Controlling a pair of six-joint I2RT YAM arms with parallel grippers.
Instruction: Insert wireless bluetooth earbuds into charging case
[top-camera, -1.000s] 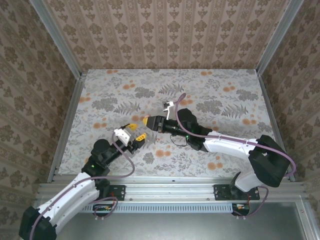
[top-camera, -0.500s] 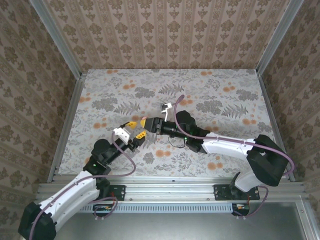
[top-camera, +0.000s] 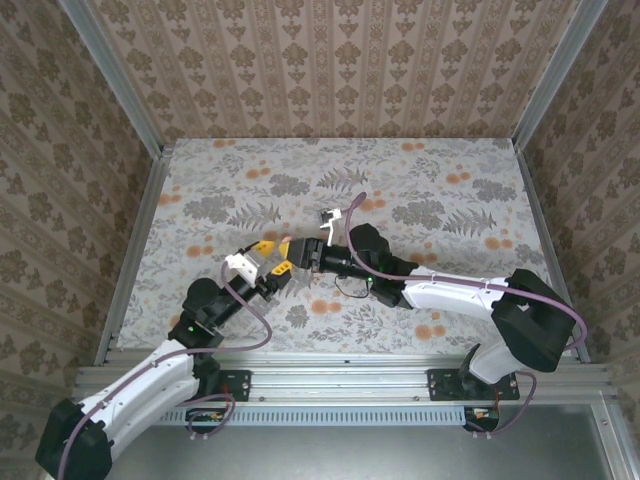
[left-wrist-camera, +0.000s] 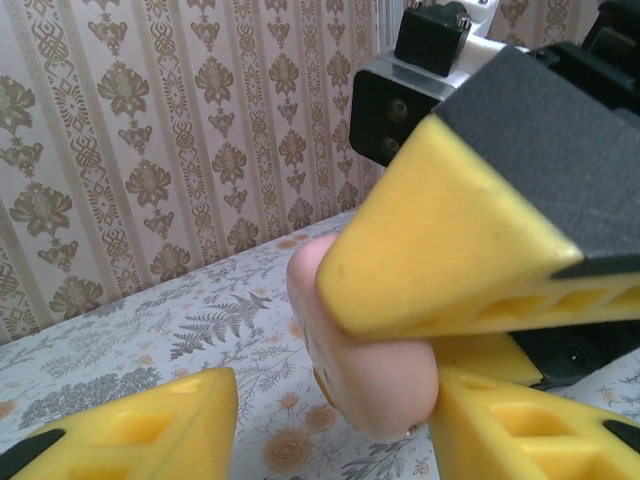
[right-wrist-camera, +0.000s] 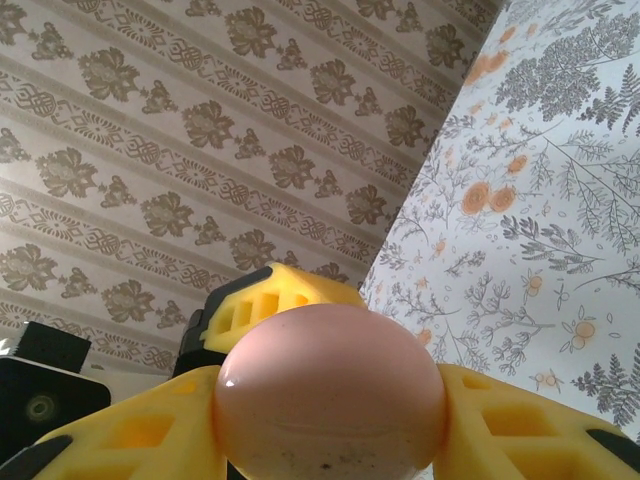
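two hands: tip to tip over the middle of the desk (top-camera: 430, 180).
right hand (right-wrist-camera: 330, 425): part-closed, yellow fingers (right-wrist-camera: 520, 425) clamped on the charging case (right-wrist-camera: 330, 390).
left hand (left-wrist-camera: 330, 415): jaws apart, one finger on either side of the case, gripping nothing; contact unclear.
charging case: pale, glossy, rounded, held by the right hand.

Charging case (right-wrist-camera: 330, 395) seems pale pink; table (top-camera: 450, 180) floral.

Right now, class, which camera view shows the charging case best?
The right wrist view: the charging case sits large and central, its seam visible. In the left wrist view a yellow finger covers part of it; the top view shows a tiny speck.
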